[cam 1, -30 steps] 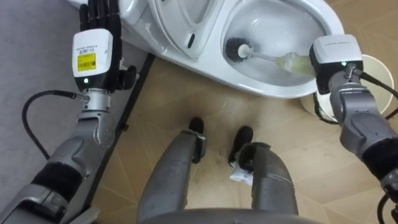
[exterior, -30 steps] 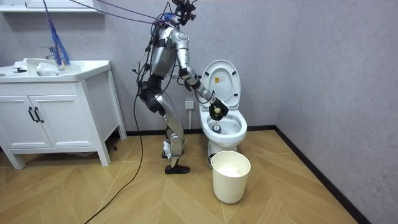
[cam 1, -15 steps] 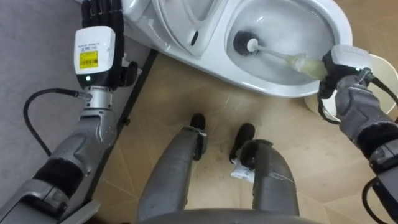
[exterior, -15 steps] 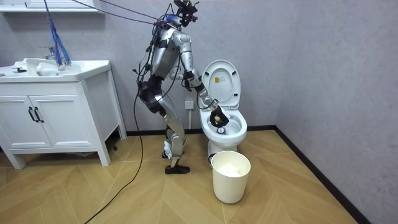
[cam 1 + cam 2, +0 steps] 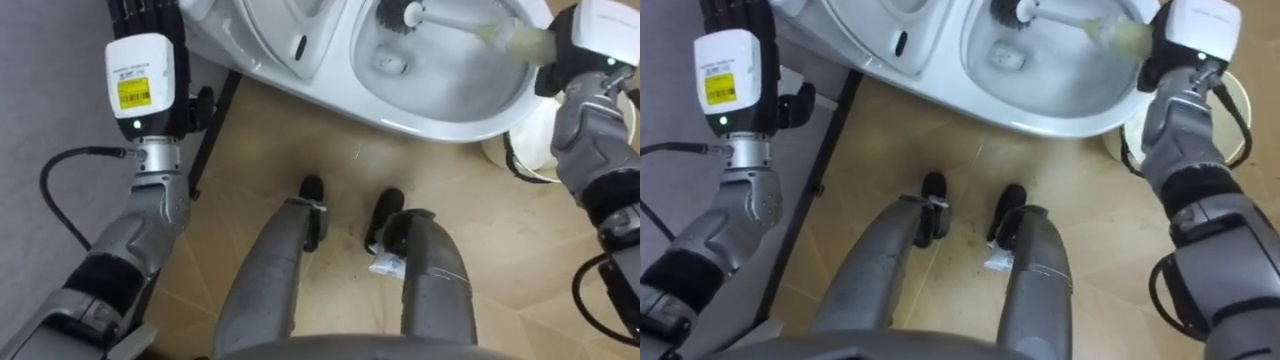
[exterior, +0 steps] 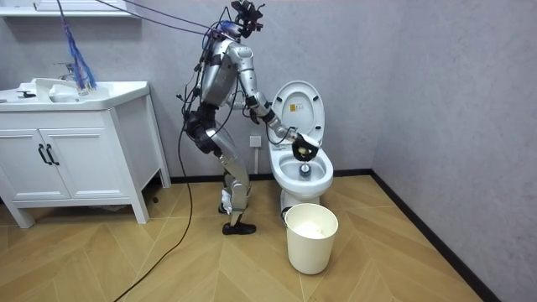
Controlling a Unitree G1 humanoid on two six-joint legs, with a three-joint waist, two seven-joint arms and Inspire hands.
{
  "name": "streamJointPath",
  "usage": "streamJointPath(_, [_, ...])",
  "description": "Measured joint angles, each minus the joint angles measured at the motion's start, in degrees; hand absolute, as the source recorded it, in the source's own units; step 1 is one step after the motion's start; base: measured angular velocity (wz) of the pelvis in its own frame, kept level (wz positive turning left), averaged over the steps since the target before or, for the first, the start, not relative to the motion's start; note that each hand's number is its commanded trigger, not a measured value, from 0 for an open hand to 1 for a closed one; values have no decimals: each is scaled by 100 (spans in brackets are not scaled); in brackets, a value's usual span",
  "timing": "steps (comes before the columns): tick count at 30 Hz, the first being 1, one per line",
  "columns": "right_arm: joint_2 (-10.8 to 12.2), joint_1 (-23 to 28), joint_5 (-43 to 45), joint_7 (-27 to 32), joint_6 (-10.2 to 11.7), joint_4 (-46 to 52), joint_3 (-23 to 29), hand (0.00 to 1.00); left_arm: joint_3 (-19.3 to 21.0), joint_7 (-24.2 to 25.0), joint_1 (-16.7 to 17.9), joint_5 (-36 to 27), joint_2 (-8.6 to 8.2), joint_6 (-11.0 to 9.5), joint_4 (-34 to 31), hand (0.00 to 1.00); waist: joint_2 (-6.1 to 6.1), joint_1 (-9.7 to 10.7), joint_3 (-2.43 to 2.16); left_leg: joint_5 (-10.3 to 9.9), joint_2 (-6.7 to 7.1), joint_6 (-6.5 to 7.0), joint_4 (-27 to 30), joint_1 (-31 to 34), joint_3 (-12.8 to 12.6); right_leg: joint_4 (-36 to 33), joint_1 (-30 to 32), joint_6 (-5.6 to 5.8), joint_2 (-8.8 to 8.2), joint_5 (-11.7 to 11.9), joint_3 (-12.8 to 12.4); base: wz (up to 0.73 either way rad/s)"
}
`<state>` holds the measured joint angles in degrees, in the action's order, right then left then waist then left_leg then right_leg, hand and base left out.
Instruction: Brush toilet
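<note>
I have my right hand (image 5: pixel 588 40) clamped on the toilet brush (image 5: pixel 500 37), its head down inside the toilet bowl (image 5: pixel 440 122). My left hand (image 5: pixel 140 80), fingers straight, hangs beside the toilet, and I cannot read its yellow label. A bucket (image 5: pixel 535 152) sits just beside the rim.

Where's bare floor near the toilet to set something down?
Bare floor lies between the cabinet and the robot, and between the bucket and the side wall. It's crowded before the toilet: the bucket, the robot's feet, its right hand holding the brush in the bowl.
</note>
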<state>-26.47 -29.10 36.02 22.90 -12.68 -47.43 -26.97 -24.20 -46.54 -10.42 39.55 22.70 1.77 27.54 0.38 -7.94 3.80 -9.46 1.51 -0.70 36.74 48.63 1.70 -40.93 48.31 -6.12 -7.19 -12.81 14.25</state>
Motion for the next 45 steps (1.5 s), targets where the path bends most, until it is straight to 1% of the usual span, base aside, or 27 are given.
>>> streamJointPath(1, [35,128,165,-142,-70,150,-122,100,-25,74,1,15,0,50,-1,0,41,-37,-26,-15,-37,-10,12,-36,10,63,-73,-3,41,22,19,-10])
streamJointPath(2, [76,228,356,-286,-172,291,-193,100,-28,136,22,15,-2,71,-8,0,118,-63,-68,-30,-84,-11,28,-49,11,135,-125,-4,91,55,34,-13])
streamJointPath(3, [82,272,472,-347,-225,361,-227,100,-26,172,22,11,0,71,-34,0,150,-74,-73,-38,-91,-11,31,-66,9,150,-144,-2,105,63,26,-12])
streamJointPath(4, [89,354,623,-445,-302,473,-259,100,-31,229,96,-8,-12,71,-67,0,226,-99,-71,-47,-96,-8,32,-111,-3,157,-188,3,119,67,11,-11])
streamJointPath(5, [89,420,684,-541,-424,559,-329,100,-59,306,111,-44,-22,71,-113,0,317,-135,-95,-68,-127,-30,29,-149,-4,226,-251,12,144,94,18,-11])
streamJointPath(6, [89,473,728,-590,-475,609,-335,100,-85,348,139,-62,-24,66,-135,0,355,-161,-110,-71,-140,-36,18,-166,-6,257,-275,11,161,108,21,-10])
streamJointPath(7, [91,571,866,-701,-567,704,-335,100,-125,401,170,-61,-34,60,-137,0,420,-205,-114,-77,-171,-46,-10,-212,-4,323,-337,25,198,119,33,-8])
streamJointPath(8, [94,656,986,-815,-619,830,-340,100,-128,437,197,-62,-33,49,-136,0,435,-224,-124,-83,-186,-60,-19,-225,-3,336,-344,24,218,118,26,-5])
streamJointPath(13, [94,738,1339,-1205,-737,1131,-340,100,-129,435,241,-62,-36,20,-134,0,437,-226,-124,-47,-216,-122,-121,-271,-2,368,-347,-24,250,116,28,0])
streamJointPath(15, [94,794,1418,-1339,-744,1225,-339,100,-120,414,289,-63,-28,3,-135,0,436,-230,-124,-37,-251,-138,-178,-296,-2,446,-379,-52,296,142,26,-2])
streamJointPath(18, [70,809,1504,-1430,-744,1235,-338,100,-123,327,310,-114,-17,-8,-134,0,432,-193,-123,-3,-255,-135,-248,-313,9,485,-387,-100,305,161,34,0])
streamJointPath(21, [40,770,1438,-1415,-738,1093,-340,100,-128,299,305,-186,1,-95,-135,0,421,-209,-117,-1,-267,-142,-219,-318,25,499,-423,-112,317,159,47,2])
streamJointPath(24, [-71,518,1151,-1318,-590,547,-443,100,-141,308,240,-250,81,-177,-136,0,345,-248,-84,0,-267,-137,-188,-298,-4,516,-401,-90,309,143,38,0])
streamJointPath(25, [-113,410,826,-1266,-483,321,-445,100,-166,318,209,-270,83,-188,-155,0,312,-246,-82,5,-263,-125,-176,-284,-18,508,-396,-83,292,137,58,4])
streamJointPath(26, [-112,349,694,-1220,-426,192,-440,100,-167,321,195,-270,84,-194,-155,0,298,-232,-77,7,-258,-119,-153,-271,-20,496,-396,-81,280,129,75,13])
streamJointPath(27, [-111,253,490,-1160,-315,-26,-419,100,-165,316,154,-272,95,-220,-160,0,263,-201,-58,11,-246,-110,-86,-225,-20,442,-380,-59,264,99,80,19])
streamJointPath(28, [-108,204,309,-1108,-212,-155,-328,100,-166,309,127,-244,109,-233,-192,0,174,-185,-35,23,-196,-89,-61,-184,-19,341,-309,-45,214,52,58,24])
streamJointPath(29, [-110,198,202,-1082,-149,-192,-240,100,-167,301,100,-166,108,-234,-212,0,119,-163,-34,21,-166,-83,-17,-117,-20,257,-239,-30,181,12,51,19])
streamJointPath(31, [-104,185,-25,-1023,-37,-312,-155,100,-173,297,51,-122,107,-240,-214,0,71,-156,-13,-2,-154,-45,41,-100,-42,189,-217,-16,150,-16,50,6])
streamJointPath(33, [-70,111,-409,-1032,20,-451,-126,100,-177,309,55,-125,103,-245,-191,0,15,-160,-2,-22,-156,-8,48,-147,-141,135,-219,11,111,-30,6,-11])
streamJointPath(35, [-34,75,-843,-1026,143,-600,-97,100,-177,345,52,-141,87,-248,-153,0,-38,-145,7,-15,-144,34,-10,-256,-223,124,-286,38,60,-25,1,-9])
streamJointPath(36, [-27,76,-947,-1026,159,-630,-97,100,-177,357,52,-144,85,-248,-152,0,-40,-123,8,-13,-137,38,-26,-283,-222,124,-314,41,51,-25,4,0])
streamJointPath(37, [-7,84,-1173,-1027,182,-683,-97,100,-177,416,53,-145,85,-249,-139,0,-50,-103,9,-11,-115,52,-78,-348,-222,126,-368,76,33,-38,-8,5])
streamJointPath(40, [70,142,-1467,-1002,328,-839,-42,100,-173,541,88,-138,69,-251,-60,0,-46,-19,7,-6,-105,72,-216,-577,-233,261,-588,124,51,2,-34,0])
streamJointPath(42, [146,350,-1591,-964,403,-865,94,100,-164,674,156,-159,55,-248,-51,0,-45,-3,6,-14,-113,84,-296,-782,-232,376,-819,114,66,28,-8,0])
streamJointPath(44, [215,660,-1878,-869,534,-860,165,100,-173,794,207,-181,10,-252,-19,0,-39,2,1,-13,-138,93,-447,-1057,-228,605,-1122,170,135,71,-27,0])
streamJointPath(45, [246,751,-1957,-845,575,-860,191,100,-170,826,228,-179,-6,-258,10,0,-36,-1,-1,-10,-142,98,-501,-1143,-233,658,-1204,176,145,81,-28,0])
